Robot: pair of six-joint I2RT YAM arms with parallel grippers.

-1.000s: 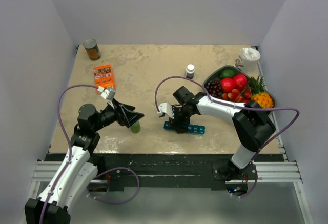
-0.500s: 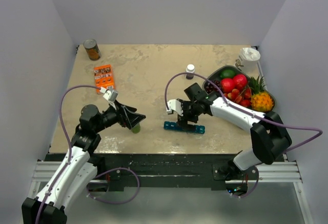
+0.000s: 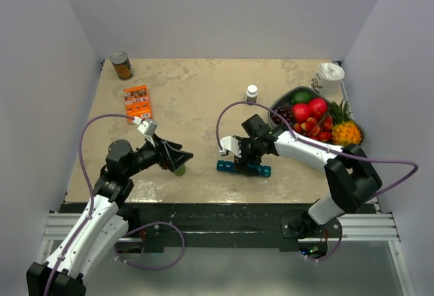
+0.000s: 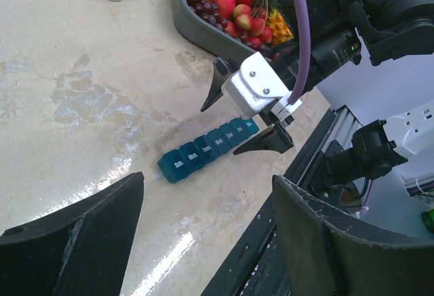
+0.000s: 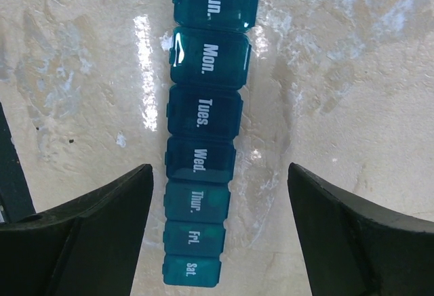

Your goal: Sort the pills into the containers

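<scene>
1. Left of the grey fruit tray [image 3: 283,97], on the tan table [image 3: 193,96], lies the narrow teal plastic pill organiser [image 5: 203,113], with all seven lids down.
2. My right gripper [image 5: 218,174] hangs directly over it, fingers spread wide either side of its Wed-to-Sat end, gripping nothing.
3. My left gripper [image 4: 207,177], farther left of the tray, gapes just as wide and holds nothing. The organiser sits beyond its fingertips.

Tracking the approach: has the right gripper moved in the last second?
Yes. In the top view the right gripper shifted slightly rightward, staying over the pill organiser.
</scene>
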